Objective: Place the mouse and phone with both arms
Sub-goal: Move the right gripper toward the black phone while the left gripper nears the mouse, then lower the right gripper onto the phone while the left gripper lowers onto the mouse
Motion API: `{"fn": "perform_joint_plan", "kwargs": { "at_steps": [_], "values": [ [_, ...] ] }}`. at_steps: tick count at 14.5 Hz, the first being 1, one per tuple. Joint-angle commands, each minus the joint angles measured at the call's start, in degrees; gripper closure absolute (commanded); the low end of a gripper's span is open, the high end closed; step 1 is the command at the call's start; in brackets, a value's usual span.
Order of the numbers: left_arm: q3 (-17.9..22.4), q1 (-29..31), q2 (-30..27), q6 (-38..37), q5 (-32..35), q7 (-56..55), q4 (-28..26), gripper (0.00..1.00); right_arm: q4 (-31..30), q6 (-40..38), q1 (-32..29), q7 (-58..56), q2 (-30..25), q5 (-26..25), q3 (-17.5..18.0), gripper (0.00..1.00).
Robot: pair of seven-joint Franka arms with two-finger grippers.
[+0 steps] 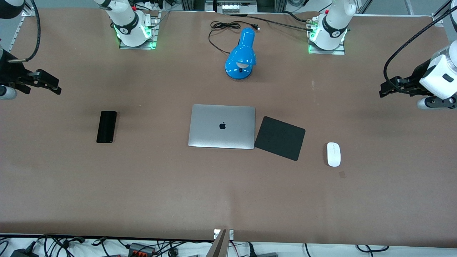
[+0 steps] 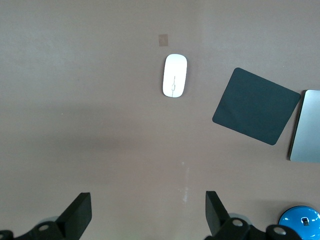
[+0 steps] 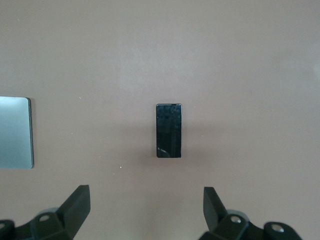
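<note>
Now both my claws hang spread: left claw (image 2: 147,215) should drop squarely over the mouse (image 2: 175,75), right claw (image 3: 146,212) across the phone (image 3: 168,130).

Left arm (image 1: 437,76): comes in at its own end of the table, wrist tipped down - hanging up in the air.
Left gripper (image 2: 147,215): fingers (image 2: 80,212) spread wide, nothing between them.
Right arm (image 1: 7,71): same deal at its end - raised, waiting.
Right gripper (image 3: 146,212): fingers (image 3: 77,205) wide apart, holding nothing, over the phone.
</note>
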Motion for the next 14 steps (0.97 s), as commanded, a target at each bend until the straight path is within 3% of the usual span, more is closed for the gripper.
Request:
{"fn": "perform_joint_plan", "kwargs": {
  "at_steps": [1,7,11,14],
  "values": [
    [-0.1,0.1,4.1,-0.7,0.9,0.2,1.6,0.00,0.0,0.6,0.2,0.6,2.6,-1.1,0.2,0.00],
    [-0.1,-0.1,10.1,-2.3,1.2,-0.1,4.0,0.00,-2.6,5.5,-0.3,0.8,8.5,-1.3,0.1,0.00],
    [-0.7,-1.8,27.4,0.5,1.0,-0.2,14.2,0.00,-15.1,18.5,-2.1,0.8,9.1,-1.3,-0.3,0.00],
    [-0.7,-2.8,33.6,12.8,3.3,0.5,14.1,0.00,-19.9,26.9,-2.9,0.8,12.8,-1.3,-0.3,0.00]
  ]
}}
